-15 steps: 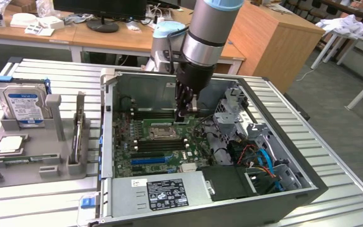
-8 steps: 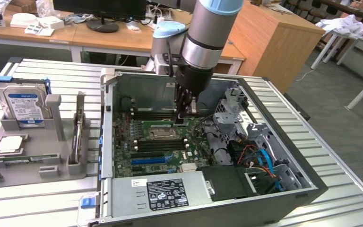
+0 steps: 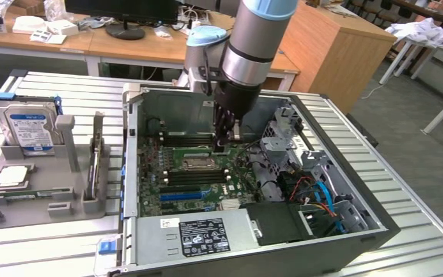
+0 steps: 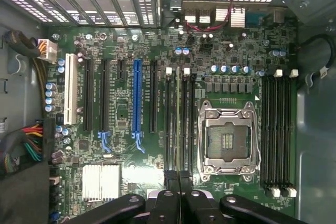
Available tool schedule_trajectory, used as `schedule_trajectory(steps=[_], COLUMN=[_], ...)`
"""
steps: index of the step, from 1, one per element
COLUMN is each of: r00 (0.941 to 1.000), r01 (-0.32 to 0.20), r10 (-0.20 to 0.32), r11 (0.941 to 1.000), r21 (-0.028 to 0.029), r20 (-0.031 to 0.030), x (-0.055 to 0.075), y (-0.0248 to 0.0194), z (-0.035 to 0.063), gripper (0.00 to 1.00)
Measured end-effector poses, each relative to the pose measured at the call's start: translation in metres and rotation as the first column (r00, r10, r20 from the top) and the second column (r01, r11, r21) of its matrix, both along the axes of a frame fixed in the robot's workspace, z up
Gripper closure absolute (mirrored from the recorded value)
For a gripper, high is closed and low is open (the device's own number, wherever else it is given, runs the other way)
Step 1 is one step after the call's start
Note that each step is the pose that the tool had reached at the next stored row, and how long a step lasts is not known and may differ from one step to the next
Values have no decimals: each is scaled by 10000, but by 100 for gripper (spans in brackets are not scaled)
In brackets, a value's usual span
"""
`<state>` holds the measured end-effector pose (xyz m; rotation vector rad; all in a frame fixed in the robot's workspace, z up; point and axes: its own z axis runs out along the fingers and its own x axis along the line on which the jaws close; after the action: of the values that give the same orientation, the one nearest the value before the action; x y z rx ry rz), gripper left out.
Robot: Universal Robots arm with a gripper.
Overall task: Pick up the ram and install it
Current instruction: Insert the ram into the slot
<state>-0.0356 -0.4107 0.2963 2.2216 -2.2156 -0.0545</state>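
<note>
- Arm (image 3: 246,57) reached steeply down, wrist near vertical.
- Gripper (image 3: 223,143) pointed straight down.
- Fingers (image 4: 167,205) were pressed together, clamped edge-on on the ram (image 4: 178,129).

A ribbed silver metal bench (image 3: 44,248) carries an open dark-grey computer case (image 3: 345,245) lying on its side. Just beside it, toward the exterior view's left, rests a grey plastic parts tray (image 3: 44,199).

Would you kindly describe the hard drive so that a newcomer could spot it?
Start at the open computer case. On the grey tray to the exterior view's left, the hard drive stands upright; it alone is silver with a blue label.
</note>
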Motion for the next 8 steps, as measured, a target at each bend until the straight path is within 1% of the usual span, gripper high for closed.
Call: schedule_trajectory(steps=[8], r00=[10000], r01=[0], r10=[0], r11=[10000], r21=[0], r20=[0], x=[0], y=[-54], z=[0], gripper=[89])
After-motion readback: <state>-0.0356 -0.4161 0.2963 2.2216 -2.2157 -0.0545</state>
